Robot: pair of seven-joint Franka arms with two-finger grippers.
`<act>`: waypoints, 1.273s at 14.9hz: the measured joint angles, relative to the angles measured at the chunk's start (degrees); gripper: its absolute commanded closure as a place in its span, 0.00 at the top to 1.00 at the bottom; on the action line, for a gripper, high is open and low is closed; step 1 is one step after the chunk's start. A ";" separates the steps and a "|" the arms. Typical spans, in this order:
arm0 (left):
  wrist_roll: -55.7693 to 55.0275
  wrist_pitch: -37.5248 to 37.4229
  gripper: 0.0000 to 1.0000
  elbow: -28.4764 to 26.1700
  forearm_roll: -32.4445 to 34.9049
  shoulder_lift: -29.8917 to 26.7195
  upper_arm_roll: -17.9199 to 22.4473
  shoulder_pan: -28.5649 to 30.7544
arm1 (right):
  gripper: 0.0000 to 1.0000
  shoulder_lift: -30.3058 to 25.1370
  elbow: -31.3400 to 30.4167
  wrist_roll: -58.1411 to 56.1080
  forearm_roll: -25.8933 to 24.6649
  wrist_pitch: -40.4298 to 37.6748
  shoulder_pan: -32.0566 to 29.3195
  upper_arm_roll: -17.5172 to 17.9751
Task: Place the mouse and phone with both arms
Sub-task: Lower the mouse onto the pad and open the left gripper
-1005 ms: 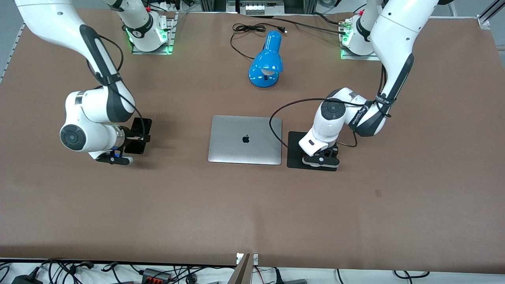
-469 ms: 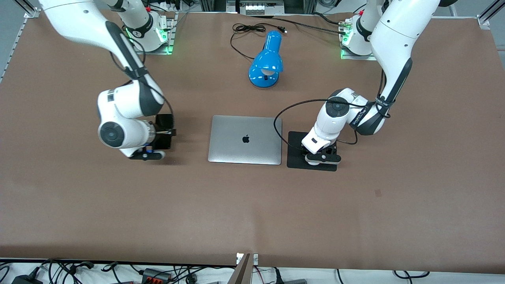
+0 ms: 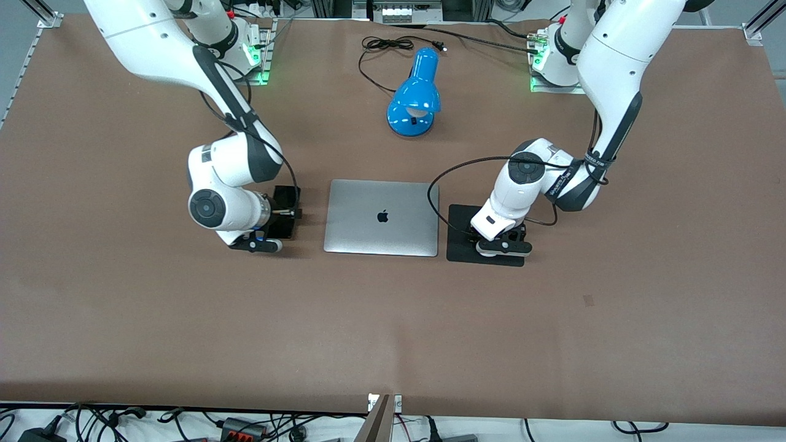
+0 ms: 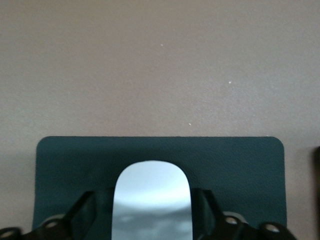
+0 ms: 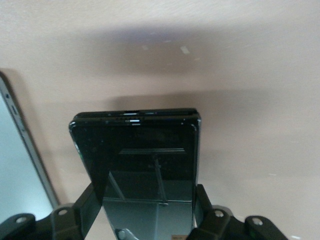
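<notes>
My left gripper is low over the black mat beside the laptop and hides the mouse in the front view. In the left wrist view the white mouse lies between my fingers, close above or on the mat; the jaws are opening and stand a little clear of its sides. My right gripper is shut on the black phone and holds it just above the table beside the laptop's edge toward the right arm's end. The right wrist view shows the phone gripped at its lower part.
A closed silver laptop lies mid-table between the two grippers; its edge shows in the right wrist view. A blue desk lamp with a black cable lies farther from the front camera.
My right arm has carried the phone from the right arm's end of the table to just beside the laptop. My left gripper has settled slightly over the mat.
</notes>
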 measured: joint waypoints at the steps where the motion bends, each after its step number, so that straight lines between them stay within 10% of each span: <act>1: 0.00 0.08 1.00 0.12 0.00 -0.10 0.00 0.20 | 0.14 0.60 0.51 1.17 0.29 0.23 0.57 0.00; 6: 0.00 -2.75 1.00 1.52 0.01 -4.84 0.02 1.53 | 0.14 1.98 2.16 2.44 0.48 0.25 1.98 0.00; 13: 7.86 -32.43 1.00 11.83 0.46 -14.96 -0.19 2.12 | 0.16 4.03 2.53 2.44 0.48 0.67 3.51 -0.04; 14: 11.32 -37.11 1.00 14.27 0.46 -15.36 -0.17 2.17 | 0.27 4.25 2.67 2.44 0.48 0.75 3.50 -0.07; 16: 17.43 -47.17 1.00 19.51 0.46 -15.58 -0.15 2.49 | 0.95 4.30 2.72 2.53 0.48 0.72 3.50 -0.07; 19: 20.72 -60.18 1.00 26.22 -1.97 -15.68 -0.14 3.06 | 1.00 4.51 2.73 4.33 0.50 1.21 3.44 -0.14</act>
